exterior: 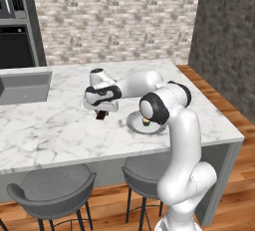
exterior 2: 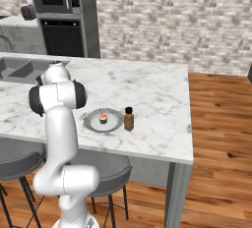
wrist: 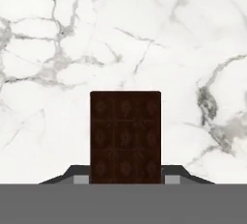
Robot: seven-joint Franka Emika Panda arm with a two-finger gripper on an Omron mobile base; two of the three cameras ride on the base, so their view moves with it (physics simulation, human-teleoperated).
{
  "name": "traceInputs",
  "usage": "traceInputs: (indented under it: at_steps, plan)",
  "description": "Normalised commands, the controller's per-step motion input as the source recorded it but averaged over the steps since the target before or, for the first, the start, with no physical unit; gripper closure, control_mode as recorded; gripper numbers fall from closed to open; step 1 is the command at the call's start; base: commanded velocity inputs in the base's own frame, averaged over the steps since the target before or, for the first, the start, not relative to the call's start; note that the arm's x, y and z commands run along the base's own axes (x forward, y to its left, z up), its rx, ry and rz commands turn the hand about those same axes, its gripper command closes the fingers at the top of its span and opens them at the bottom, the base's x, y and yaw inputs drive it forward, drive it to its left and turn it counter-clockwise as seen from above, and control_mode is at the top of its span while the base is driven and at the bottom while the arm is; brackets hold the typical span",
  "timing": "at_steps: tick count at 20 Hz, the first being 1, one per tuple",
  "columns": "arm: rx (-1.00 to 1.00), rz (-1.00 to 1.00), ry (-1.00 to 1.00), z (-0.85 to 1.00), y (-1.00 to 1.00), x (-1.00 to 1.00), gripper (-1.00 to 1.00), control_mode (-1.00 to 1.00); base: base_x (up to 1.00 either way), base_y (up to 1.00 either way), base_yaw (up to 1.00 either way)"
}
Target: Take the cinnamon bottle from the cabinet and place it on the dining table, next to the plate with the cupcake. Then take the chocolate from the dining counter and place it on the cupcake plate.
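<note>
The claw point(exterior: 101, 114) grips the chocolate point(wrist: 125, 136); the plate point(exterior: 135, 124) lies just to its right on the desk point(exterior: 50, 130), near the arm's elbow.

White grey-veined marble tabletop point(exterior 2: 157, 92), long island with a grey base, sink basin point(exterior: 22, 88) sunk into its far left end. On it: round grey plate point(exterior 2: 93, 122) near the front edge, small pink-frosted cupcake point(exterior 2: 103, 118) sitting on the plate. Amber cinnamon bottle point(exterior 2: 129, 119) with black cap stands upright on the marble just beside the plate, on its right in the right base view, apart from the rim. Dark brown chocolate point(wrist: 125, 136) bar over bare marble left of the plate in the left base view; can't tell if it touches the surface.
</note>
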Motion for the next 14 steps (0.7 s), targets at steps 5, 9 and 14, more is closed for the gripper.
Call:
traceInputs:
  at_steps: [5,9,14]
  plan:
    - [-0.03,0.06,0.00,0.00,-1.00,0.00,1.00,-1.00,0.00,0.00,0.00]
    - [-0.01,0.04,0.00,-0.03,-0.91,0.00,1.00,-1.00,0.00,0.00,0.00]
    - [-0.01,0.04,0.01,-0.14,-0.82,0.00,1.00,-1.00,0.00,0.00,0.00]
